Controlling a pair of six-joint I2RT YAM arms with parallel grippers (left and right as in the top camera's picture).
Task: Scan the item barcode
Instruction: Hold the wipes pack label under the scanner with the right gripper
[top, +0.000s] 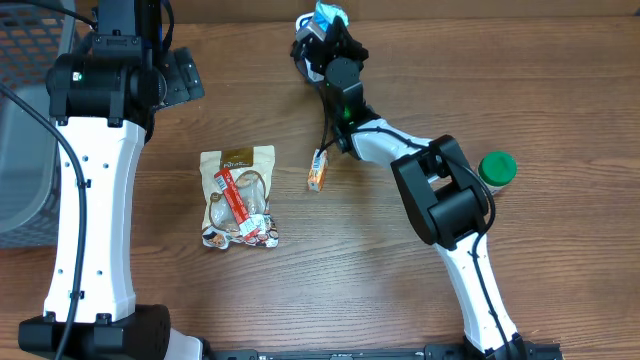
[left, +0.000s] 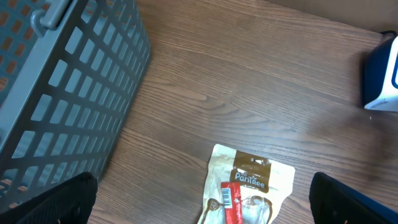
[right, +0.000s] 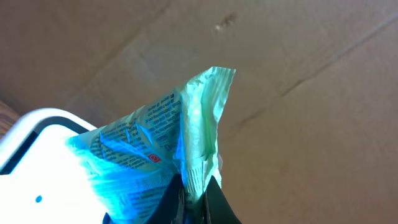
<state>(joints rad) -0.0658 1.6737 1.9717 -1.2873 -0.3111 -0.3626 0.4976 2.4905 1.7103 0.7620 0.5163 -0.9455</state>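
1. right gripper (top: 326, 38): up at the far edge of the table (top: 560, 90), top centre from overhead, clamped narrow on the bottom edge of a crinkled packet (right: 168, 137).
2. packet: standing up above the fingertips, pale green with fine print, its left face washed in blue light; from overhead only a bright blue patch past the gripper.
3. just left of the packet in the right wrist view: a white rounded body (right: 37, 130), glowing, with plain brown board behind; cannot tell whether touching the packet.
4. left gripper (top: 182, 76): spread wide and holding nothing, hanging over the left part of the table; dark fingers (left: 59, 199) at both bottom corners of the left wrist view.
5. below it on the wood: a tan snack pouch (top: 238, 195) with a red label, lying flat, apart from both grippers.
6. grey lattice basket (top: 25, 120) at the left edge, well left of the pouch.
7. dark blue and white boxy unit (left: 380, 71) at the right edge of the left wrist view; too cropped to tell more.
8. small orange carton (top: 318, 173) lying near the pouch on its right; green-capped bottle (top: 497, 168) further right, just beside the right arm's elbow.
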